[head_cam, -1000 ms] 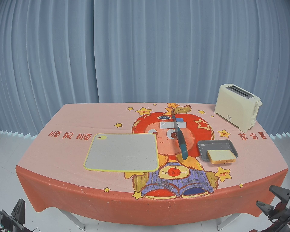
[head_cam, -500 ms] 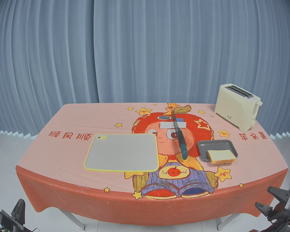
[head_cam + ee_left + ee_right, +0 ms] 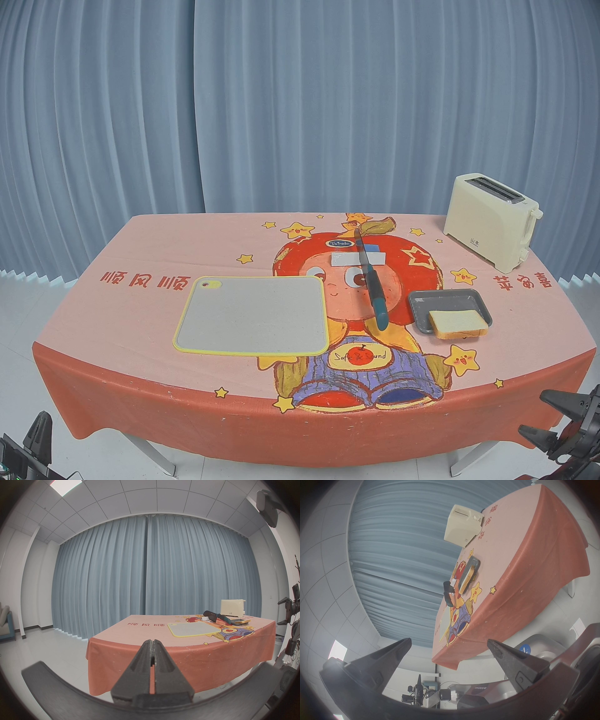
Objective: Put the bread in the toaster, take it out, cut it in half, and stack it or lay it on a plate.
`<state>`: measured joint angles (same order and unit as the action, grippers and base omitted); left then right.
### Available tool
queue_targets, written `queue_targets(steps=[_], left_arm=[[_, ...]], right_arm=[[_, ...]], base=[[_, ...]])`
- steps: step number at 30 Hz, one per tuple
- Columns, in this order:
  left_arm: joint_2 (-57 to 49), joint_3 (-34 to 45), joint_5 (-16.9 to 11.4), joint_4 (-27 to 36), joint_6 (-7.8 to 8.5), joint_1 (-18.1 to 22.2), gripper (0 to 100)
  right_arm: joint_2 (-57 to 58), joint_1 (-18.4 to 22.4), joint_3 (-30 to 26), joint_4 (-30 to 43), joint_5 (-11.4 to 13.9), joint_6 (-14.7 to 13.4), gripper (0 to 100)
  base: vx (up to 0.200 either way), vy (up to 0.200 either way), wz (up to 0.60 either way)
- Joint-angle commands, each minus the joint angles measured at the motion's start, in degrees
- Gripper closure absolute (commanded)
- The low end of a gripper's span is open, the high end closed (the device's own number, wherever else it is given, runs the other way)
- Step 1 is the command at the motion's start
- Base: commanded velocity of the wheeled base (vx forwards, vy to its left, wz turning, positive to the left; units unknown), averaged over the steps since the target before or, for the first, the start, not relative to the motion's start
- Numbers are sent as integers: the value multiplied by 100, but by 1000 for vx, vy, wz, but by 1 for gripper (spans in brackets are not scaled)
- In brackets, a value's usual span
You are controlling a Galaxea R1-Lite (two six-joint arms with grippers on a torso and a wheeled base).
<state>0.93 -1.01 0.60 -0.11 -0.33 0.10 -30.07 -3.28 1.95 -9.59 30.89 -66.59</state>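
The pale square bread slice (image 3: 458, 324) on the grey rectangular tray (image 3: 451, 299) lies ahead and inward of the nearer right pincer (image 3: 532, 412), which is spread apart; the left pincer (image 3: 152, 642) is pressed together.

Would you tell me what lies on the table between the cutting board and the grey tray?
A blue-handled knife lies there, seen in the head view.

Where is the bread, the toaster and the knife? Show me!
bread (image 3: 459, 323), head view, middle of the slice's top face.
toaster (image 3: 487, 225), head view, on its cream side wall.
knife (image 3: 377, 299), head view, on the blue handle.
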Motion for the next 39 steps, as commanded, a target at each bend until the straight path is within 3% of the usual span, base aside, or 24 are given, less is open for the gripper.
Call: queue_targets(steps=[1, 10, 23, 39], left_arm=[[-93, 101, 2, 2, -2, -1, 100], [-93, 101, 2, -7, -2, -1, 100], [-93, 101, 2, -7, -2, -1, 100], [-93, 101, 2, 2, -2, -1, 100]], right_arm=[[-245, -147, -10, -16, 5, -56, 0], [-1036, -314, -90, -1088, 5, -645, 0], [-2987, -235, -46, -2539, -4, -654, 0], [-3989, -314, 517, -2653, -4, -628, 0]], base=[[0, 0, 0], [0, 0, 0], [0, 0, 0], [0, 0, 0]])
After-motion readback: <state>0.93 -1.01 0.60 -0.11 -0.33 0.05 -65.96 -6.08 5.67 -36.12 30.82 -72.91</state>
